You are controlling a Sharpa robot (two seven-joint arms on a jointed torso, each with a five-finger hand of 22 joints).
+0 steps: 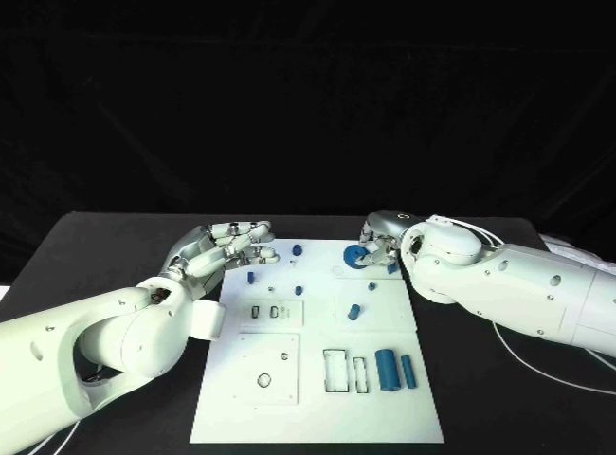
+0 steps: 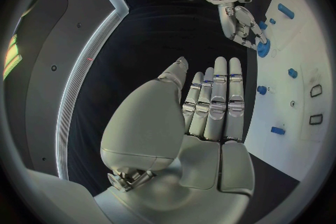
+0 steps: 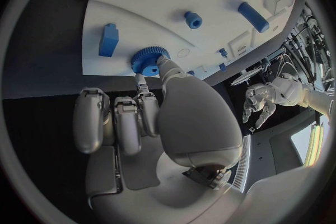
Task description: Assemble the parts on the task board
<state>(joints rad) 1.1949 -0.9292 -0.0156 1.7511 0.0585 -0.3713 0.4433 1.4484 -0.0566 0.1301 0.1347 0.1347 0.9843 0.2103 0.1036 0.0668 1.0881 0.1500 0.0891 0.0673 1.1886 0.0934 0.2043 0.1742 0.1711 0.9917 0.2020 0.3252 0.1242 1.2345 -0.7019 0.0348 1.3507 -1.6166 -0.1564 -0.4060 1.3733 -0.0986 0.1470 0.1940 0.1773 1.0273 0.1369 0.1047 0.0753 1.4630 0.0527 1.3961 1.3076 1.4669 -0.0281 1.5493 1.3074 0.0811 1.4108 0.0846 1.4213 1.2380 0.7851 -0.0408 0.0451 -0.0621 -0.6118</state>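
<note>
The white task board [image 1: 322, 398] lies in the middle of the table. A blue gear [image 1: 353, 253] sits at its far edge, and my right hand [image 1: 378, 249] pinches it between thumb and a finger. The right wrist view shows the thumb on the gear [image 3: 148, 60] with the other fingers curled beside it. My left hand [image 1: 233, 245] hovers over the board's far left corner, fingers partly bent and holding nothing [image 2: 210, 106]. Several small blue pegs [image 1: 298, 289] stand on the board's far half. A blue block [image 1: 353, 310] lies mid-board.
A blue cylinder [image 1: 386, 369] and a thin blue bar [image 1: 407, 372] lie near the board's front right, beside empty rectangular slots [image 1: 335, 372]. A white cable [image 1: 554, 374] trails across the table on the right.
</note>
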